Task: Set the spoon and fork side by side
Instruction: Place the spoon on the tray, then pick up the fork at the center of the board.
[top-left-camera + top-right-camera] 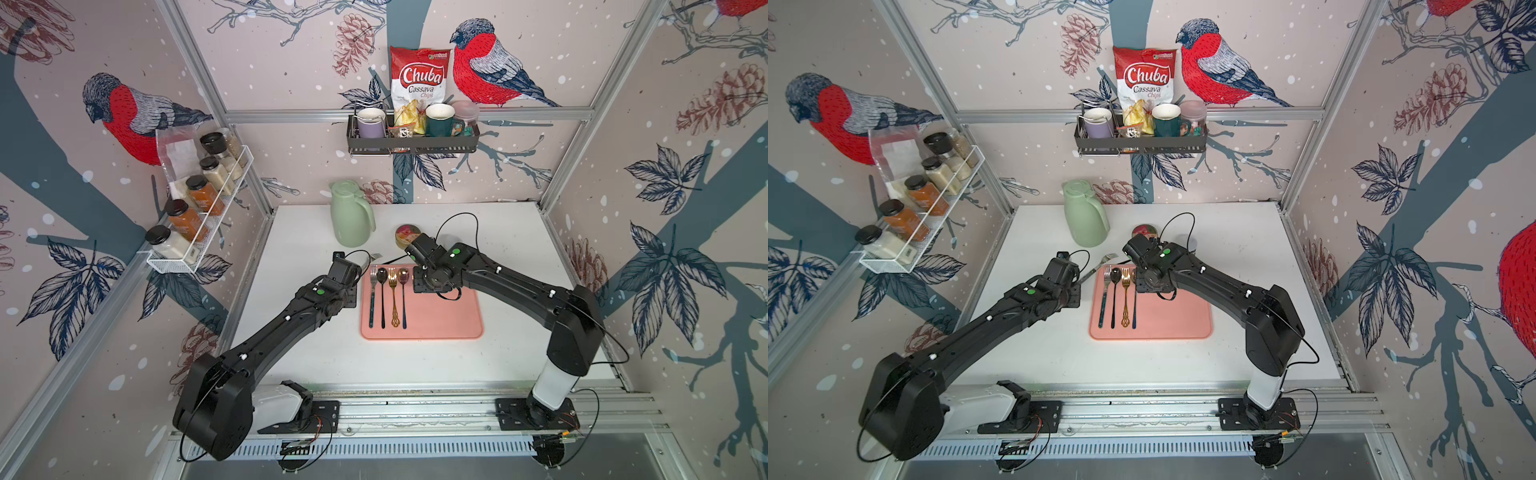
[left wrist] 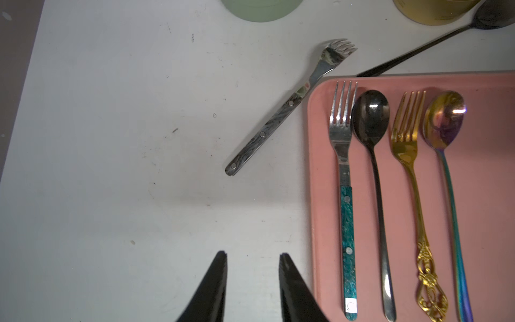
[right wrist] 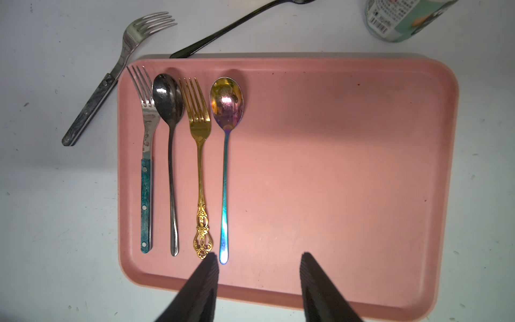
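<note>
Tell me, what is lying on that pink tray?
Four pieces side by side: teal-handled fork, black spoon, gold fork, rainbow spoon. In both top views the right arm covers a far corner of the pink tray.

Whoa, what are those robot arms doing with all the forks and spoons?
Two robot arms are lining up cutlery on a pink tray. A teal-handled fork, black spoon, gold fork and rainbow spoon already lie side by side there. A grey-handled fork and another black spoon lie on the table just off the tray. Both claws are open and empty: the left claw over the table, the right claw over the tray.
</note>
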Robot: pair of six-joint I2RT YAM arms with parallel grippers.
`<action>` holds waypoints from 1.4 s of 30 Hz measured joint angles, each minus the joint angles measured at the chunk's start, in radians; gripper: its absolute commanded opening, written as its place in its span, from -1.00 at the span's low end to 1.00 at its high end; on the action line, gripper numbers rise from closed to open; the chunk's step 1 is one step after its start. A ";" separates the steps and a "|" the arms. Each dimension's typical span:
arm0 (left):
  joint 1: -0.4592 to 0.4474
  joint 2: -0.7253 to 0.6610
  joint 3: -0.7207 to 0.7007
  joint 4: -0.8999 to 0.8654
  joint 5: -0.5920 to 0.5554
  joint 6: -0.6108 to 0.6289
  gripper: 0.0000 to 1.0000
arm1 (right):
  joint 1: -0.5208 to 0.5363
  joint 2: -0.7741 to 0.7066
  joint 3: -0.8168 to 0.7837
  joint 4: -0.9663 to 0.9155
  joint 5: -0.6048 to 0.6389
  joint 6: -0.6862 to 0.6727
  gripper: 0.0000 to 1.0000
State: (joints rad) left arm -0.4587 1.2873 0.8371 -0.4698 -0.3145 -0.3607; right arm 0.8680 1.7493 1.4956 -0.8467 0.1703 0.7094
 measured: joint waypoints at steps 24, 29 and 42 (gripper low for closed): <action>0.156 0.497 0.303 0.055 0.210 0.219 -0.02 | -0.070 -0.138 -0.158 0.113 -0.097 -0.008 -0.01; 0.156 0.539 0.362 0.019 0.235 0.254 -0.01 | -0.072 -0.139 -0.160 0.113 -0.097 -0.008 0.00; 0.156 0.620 0.422 -0.065 0.236 0.255 -0.14 | -0.076 -0.153 -0.165 0.112 -0.096 -0.007 0.00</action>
State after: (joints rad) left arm -0.3023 1.9072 1.2594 -0.5346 -0.0788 -0.1059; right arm 0.7921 1.5963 1.3304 -0.7345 0.0742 0.7021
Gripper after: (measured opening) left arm 0.455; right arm 0.500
